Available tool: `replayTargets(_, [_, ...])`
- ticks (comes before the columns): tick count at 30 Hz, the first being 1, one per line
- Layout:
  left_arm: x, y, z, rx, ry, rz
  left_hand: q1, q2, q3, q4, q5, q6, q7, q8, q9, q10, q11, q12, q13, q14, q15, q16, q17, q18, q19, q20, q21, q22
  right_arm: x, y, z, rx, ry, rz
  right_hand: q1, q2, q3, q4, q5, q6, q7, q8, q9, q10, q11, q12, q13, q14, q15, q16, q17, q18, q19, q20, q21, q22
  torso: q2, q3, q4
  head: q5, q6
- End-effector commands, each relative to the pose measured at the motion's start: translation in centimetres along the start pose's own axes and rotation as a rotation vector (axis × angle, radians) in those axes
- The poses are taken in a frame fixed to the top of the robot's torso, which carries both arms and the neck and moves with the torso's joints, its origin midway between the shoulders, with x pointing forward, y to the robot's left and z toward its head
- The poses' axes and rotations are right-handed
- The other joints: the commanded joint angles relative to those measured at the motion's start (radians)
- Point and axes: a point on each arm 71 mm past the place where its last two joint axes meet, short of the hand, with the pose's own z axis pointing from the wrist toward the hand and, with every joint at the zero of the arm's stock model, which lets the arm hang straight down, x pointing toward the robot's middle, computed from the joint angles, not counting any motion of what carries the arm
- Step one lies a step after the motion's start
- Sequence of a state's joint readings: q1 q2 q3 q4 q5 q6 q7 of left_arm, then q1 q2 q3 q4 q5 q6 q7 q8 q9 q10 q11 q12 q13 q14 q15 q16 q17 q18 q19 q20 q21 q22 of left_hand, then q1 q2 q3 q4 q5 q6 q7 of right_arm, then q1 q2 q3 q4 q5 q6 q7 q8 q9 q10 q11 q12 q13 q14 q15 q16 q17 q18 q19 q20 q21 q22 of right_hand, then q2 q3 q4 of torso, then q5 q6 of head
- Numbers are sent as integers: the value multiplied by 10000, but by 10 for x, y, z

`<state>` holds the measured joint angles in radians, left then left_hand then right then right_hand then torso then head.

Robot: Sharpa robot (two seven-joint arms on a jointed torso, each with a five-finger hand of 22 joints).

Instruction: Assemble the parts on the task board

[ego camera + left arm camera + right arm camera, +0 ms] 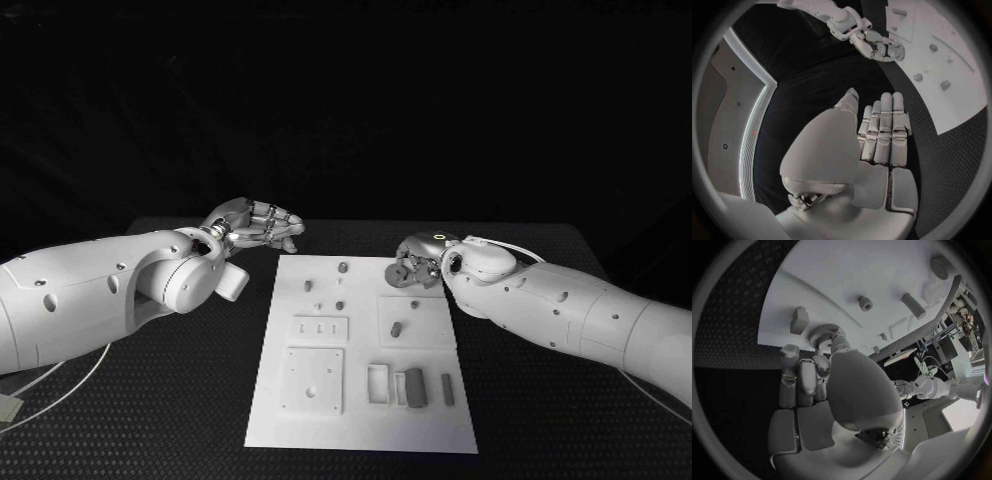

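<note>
While the left hand (257, 224) hovers off the board's (361, 420) far left corner, its fingers (882, 127) lie straight and side by side with nothing in them, the hand angled downward. Just to that hand's right, past the black table (173, 400) strip, the board begins; small grey parts sit on it, among them a peg (343, 267) near the far edge and two more pegs (309, 285) a little nearer the robot. Closer to the robot lie a recessed block with three slots (319, 328) and a square plate (313, 380). Toward the board's near right sit upright grey bars (415, 387) beside a white frame (378, 384).

At the board's far right edge the right hand (415, 268) pinches a small round gear (823, 335) between thumb and fingertip, right above the plate's surface; the remaining fingers (804, 377) are curled alongside. Just beyond that hand's fingertips lie a grey block (799, 320), a round stud (865, 303) and a longer bar (912, 305), all apart from the gear.
</note>
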<state>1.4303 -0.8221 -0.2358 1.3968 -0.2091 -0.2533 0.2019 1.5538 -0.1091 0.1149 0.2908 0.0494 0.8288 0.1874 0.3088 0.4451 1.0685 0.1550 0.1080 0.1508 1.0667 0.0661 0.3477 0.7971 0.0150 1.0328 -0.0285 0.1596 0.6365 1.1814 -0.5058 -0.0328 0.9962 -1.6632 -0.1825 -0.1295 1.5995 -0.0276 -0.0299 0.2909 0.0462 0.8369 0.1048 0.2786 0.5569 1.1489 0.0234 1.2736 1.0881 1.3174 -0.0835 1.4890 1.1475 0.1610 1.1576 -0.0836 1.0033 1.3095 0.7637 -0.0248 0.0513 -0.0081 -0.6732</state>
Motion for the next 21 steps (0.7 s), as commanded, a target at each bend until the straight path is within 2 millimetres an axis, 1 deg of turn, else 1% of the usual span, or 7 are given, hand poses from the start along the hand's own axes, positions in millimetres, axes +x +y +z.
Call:
replayTargets(1, [2,-1,0,86,145,-1,-54,-23,-57,-7,24,-30,30,-61,-11,25,24,-41,17,68,-21,-36,15,103,22,-69,-50,-12,13,0,-2,-43,729,-155,791,786,98,15,2,408,291,30,5,32,-16,-65,-71,-20,-8,43,-56,1000,-105,18,27,103,7,3,-2,-18,-9])
replayTargets(5, [2,-1,0,83,137,-1,-58,-20,-57,-6,25,-29,30,-61,-11,27,24,-43,18,69,-21,-39,18,103,23,-68,-52,-12,13,1,-2,-67,608,-161,803,812,158,11,2,426,286,20,-3,18,-21,-74,-78,-37,-12,40,-71,1002,-122,26,27,104,5,3,2,-36,-2])
replayTargets(15, [2,-2,0,105,191,-11,-68,-28,-61,-5,25,-34,31,-66,-11,22,27,-52,17,68,-19,-51,26,101,22,-67,-59,-12,8,4,-3,-181,-39,-231,807,794,247,9,1,487,273,15,-10,-100,-32,-173,-214,-101,-21,18,-161,1003,-155,46,28,106,6,11,-4,5,10])
replayTargets(18, [2,-2,0,108,199,-13,-69,-28,-61,-5,24,-35,32,-67,-11,22,27,-54,17,68,-19,-53,28,101,21,-67,-60,-12,6,3,-4,-150,-220,-237,794,771,270,13,1,519,266,18,-10,-115,-38,-194,-243,-111,-27,15,-183,1003,-157,53,34,108,7,9,-3,2,16])
replayTargets(21, [2,-2,0,119,213,-17,-72,-32,-63,-6,24,-39,33,-69,-12,19,28,-57,17,68,-18,-57,31,101,21,-67,-62,-12,5,3,-4,-94,-382,-199,772,754,287,15,1,545,260,20,-11,-164,-44,-240,-308,-131,-32,6,-220,1003,-161,60,36,107,1,5,-6,32,39])
